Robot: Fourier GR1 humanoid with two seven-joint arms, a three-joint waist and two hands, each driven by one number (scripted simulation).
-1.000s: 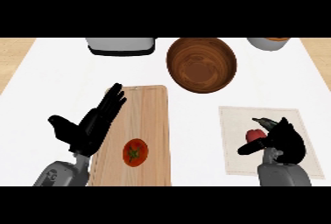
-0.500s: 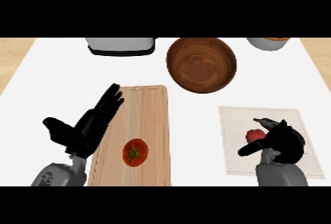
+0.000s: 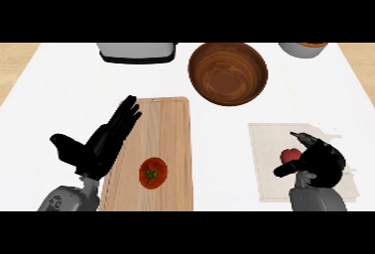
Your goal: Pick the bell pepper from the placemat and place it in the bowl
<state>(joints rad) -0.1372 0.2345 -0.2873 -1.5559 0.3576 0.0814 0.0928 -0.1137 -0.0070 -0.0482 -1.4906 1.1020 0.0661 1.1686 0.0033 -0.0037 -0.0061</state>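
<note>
A red bell pepper lies on the pale placemat at the right; only its left part shows. My right hand covers the rest, with fingers and thumb curled round it. The brown wooden bowl stands at the back, up and left of the placemat, with nothing in it. My left hand is open with straight fingers at the left edge of the cutting board.
A long wooden cutting board runs down the middle-left with a tomato on its near part. A grey appliance sits at the back left and a white container at the back right.
My right hand has stayed curled on the pepper over the placemat, hardly moving. The left hand has shifted very slightly.
</note>
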